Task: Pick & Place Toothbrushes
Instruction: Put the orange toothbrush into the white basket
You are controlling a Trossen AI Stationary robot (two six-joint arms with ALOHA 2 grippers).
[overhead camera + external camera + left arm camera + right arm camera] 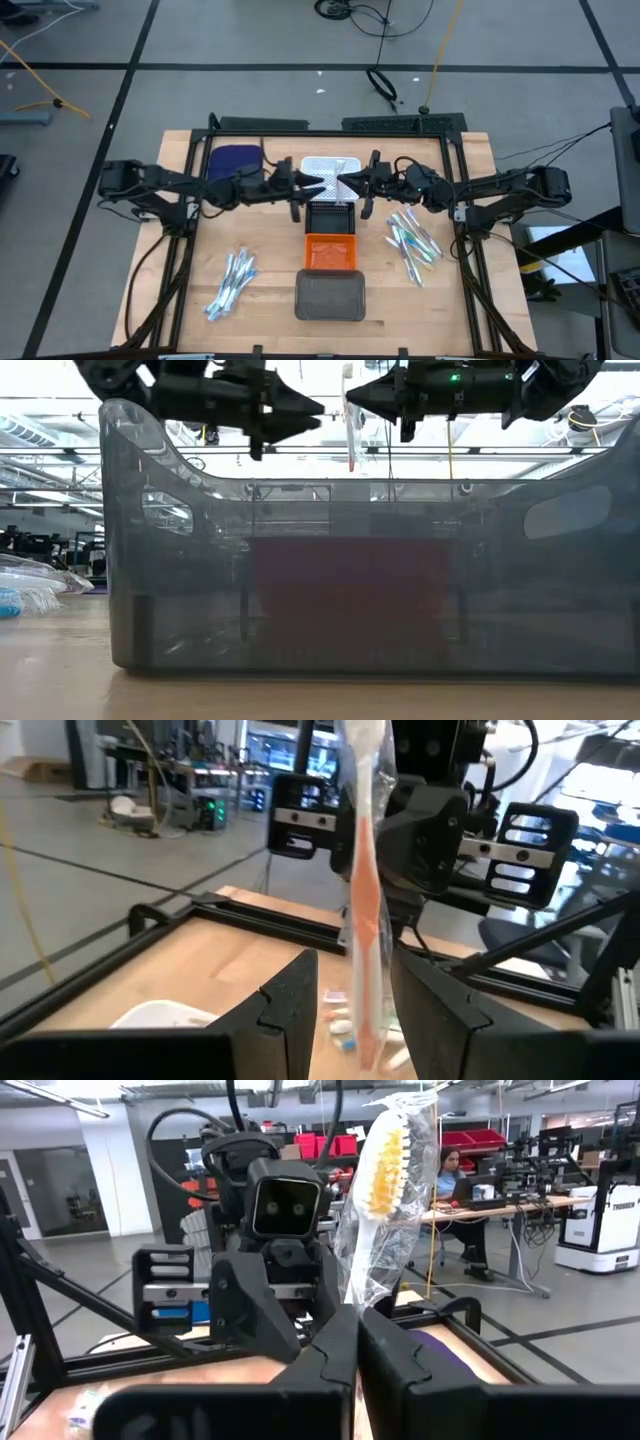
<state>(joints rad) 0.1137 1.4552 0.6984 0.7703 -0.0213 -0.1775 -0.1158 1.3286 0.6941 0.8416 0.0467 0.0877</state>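
A toothbrush [385, 1170] in a clear wrapper, with an orange handle [362, 910] and its bristle head up, stands upright in the air above the trays. My right gripper [357, 1315] is shut on it and reaches in level from the table's right. My left gripper [352, 965] is open and level, coming from the table's left. Its fingertips [318, 407] stop just short of the toothbrush [352, 430]. Loose wrapped toothbrushes lie flat in two piles, one at the near left [232, 280] and one at the right [415, 240]. My right gripper pinches the wrapped toothbrush between its two fingers on the handle below the head [362, 1292]. The fingers come level from the table's right and lie across it. The toothbrush stands upright, head up, its lower end [352, 465] hanging clear of the trays.
Several trays run down the table's middle: white [330, 166], black [330, 215], orange [330, 252], and grey [330, 296] nearest, which fills the low view. A dark blue pad [233, 160] lies at the far left. A person [450, 1165] sits in the room beyond.
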